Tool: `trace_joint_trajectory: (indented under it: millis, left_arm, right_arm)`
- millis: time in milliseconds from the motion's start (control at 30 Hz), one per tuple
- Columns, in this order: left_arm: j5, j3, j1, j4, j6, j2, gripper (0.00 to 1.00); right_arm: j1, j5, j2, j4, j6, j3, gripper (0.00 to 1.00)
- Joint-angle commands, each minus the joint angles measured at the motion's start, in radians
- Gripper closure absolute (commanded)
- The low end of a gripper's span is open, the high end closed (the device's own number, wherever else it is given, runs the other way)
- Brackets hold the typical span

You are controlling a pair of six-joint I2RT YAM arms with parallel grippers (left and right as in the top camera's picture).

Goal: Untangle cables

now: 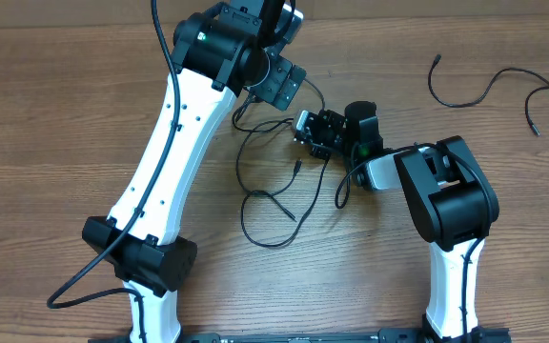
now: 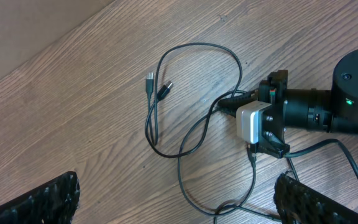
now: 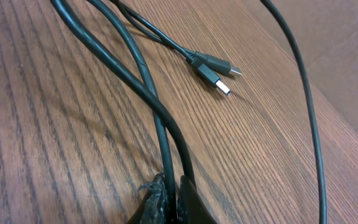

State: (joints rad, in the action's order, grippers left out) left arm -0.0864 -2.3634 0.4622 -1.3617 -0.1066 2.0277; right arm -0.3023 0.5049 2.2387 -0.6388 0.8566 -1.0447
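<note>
Right gripper: pressed together, pinching two strands of the tangled cables.
Left gripper: spread wide above the loops.
Loose strands: far right on the table, apparently separate.

From my remote desk: my left arm and right arm pair white links with black housings. A black cable loops off the left one; a green light marks the right wrist; ridged black pads line my left gripper.
</note>
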Motion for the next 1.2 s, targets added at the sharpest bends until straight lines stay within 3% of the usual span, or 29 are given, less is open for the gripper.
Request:
trace_joint_trajectory:
  millis: [0, 367, 633, 967, 1167]
  left_arm:
    - [0.009, -0.014, -0.003, 0.001, -0.005, 0.006, 0.0]
    - [0.009, -0.014, -0.003, 0.001, -0.005, 0.006, 0.0]
    - [0.009, -0.014, -0.003, 0.001, -0.005, 0.006, 0.01]
    - [0.009, -0.014, -0.003, 0.001, -0.005, 0.006, 0.0]
    - [0.009, -0.014, -0.003, 0.001, -0.005, 0.006, 0.0]
  right_arm:
    - [-0.002, -0.026, 0.019, 0.007, -0.023, -0.008, 0.96]
    - [0.001, 0.003, -0.045, 0.032, -0.143, -0.007, 0.96]
    - [0.001, 0.035, -0.208, 0.3, -0.143, -0.006, 0.96]
    - [0.0, 0.035, -0.579, 0.738, -0.144, -0.007, 0.96]
    - [0.0, 0.068, -0.758, 0.901, -0.154, -0.007, 0.96]
